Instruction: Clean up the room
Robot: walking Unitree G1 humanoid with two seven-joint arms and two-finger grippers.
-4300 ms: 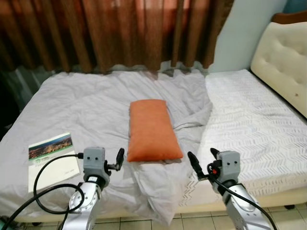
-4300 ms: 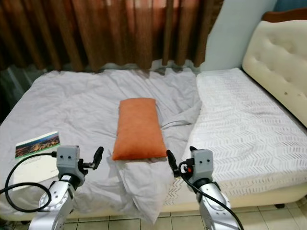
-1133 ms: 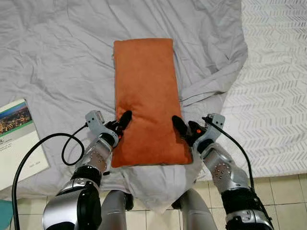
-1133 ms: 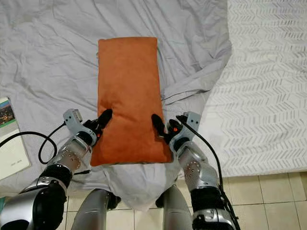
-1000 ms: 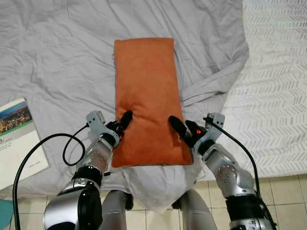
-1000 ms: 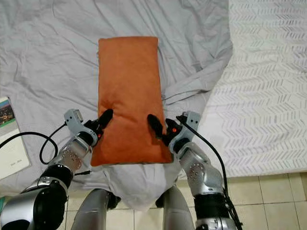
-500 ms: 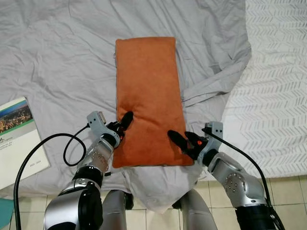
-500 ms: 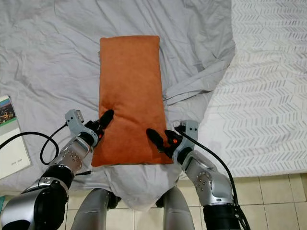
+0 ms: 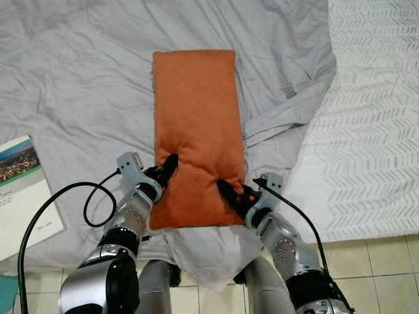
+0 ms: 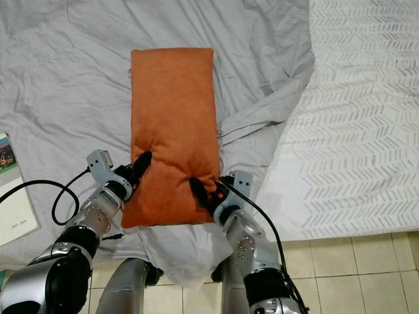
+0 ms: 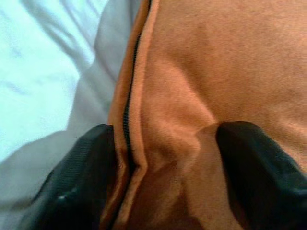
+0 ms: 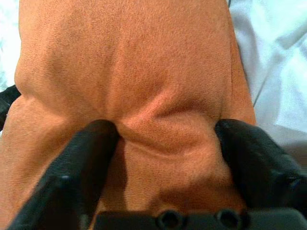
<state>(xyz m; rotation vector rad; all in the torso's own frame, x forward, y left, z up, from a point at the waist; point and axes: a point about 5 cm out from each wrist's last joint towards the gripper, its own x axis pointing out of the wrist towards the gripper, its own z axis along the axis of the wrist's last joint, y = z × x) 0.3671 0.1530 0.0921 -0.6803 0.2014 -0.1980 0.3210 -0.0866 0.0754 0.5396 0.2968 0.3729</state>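
An orange pillow [image 9: 195,118] lies lengthwise on the crumpled grey sheet [image 9: 78,85] of the bed. My left gripper [image 9: 167,171] is at the pillow's near left edge, its fingers pressed into the zip seam. In the left wrist view the fabric [image 11: 216,72] folds between the two black fingers [image 11: 81,177]. My right gripper [image 9: 230,195] is at the near right corner. In the right wrist view the pillow [image 12: 129,62] bulges up between that gripper's fingers [image 12: 86,163]. Both grippers are shut on the pillow.
A magazine [image 9: 19,190] lies on the sheet at the left, by the bed's near edge. Bare white patterned mattress [image 9: 373,131] lies to the right. Tiled floor [image 9: 386,261] shows below the bed edge. A black cable [image 9: 59,203] loops off my left arm.
My right gripper has slid left onto the pillow's near right corner and pinched it. The left gripper has kept its hold. Since 4.3 s ago the camera has tilted down over the bed.
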